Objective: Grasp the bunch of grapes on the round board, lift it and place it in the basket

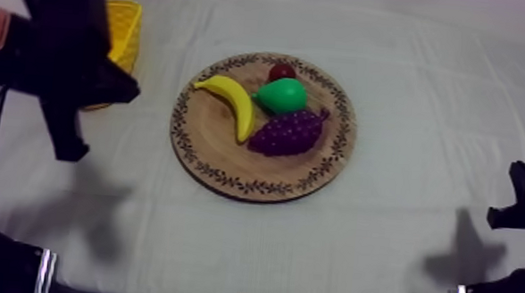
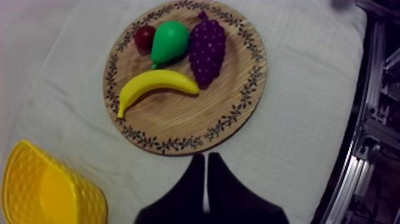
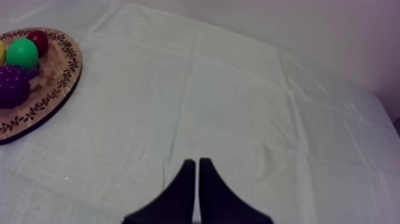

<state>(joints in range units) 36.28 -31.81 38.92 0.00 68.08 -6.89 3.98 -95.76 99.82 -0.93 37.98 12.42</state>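
Observation:
The purple bunch of grapes (image 1: 287, 130) lies on the round wooden board (image 1: 220, 158) at mid-table, beside a banana (image 1: 229, 103), a green pear (image 1: 281, 95) and a small red fruit (image 1: 282, 71). The yellow basket (image 1: 125, 28) stands at the back left, partly hidden behind my left arm. My left gripper (image 1: 71, 148) hangs shut over the cloth, left of the board and in front of the basket. From its wrist, the shut gripper (image 2: 205, 174) sits just short of the board's rim (image 2: 178, 128), with the grapes (image 2: 206, 50) on the board's far side and the basket (image 2: 47, 190) close by. My right gripper (image 1: 514, 202) rests shut at the right edge.
From the right wrist, the shut gripper (image 3: 196, 179) is over bare cloth, with the board's rim (image 3: 53, 83) and grapes (image 3: 12, 86) far off. A metal frame (image 2: 372, 119) runs along the table's edge. Open cloth lies between board and basket.

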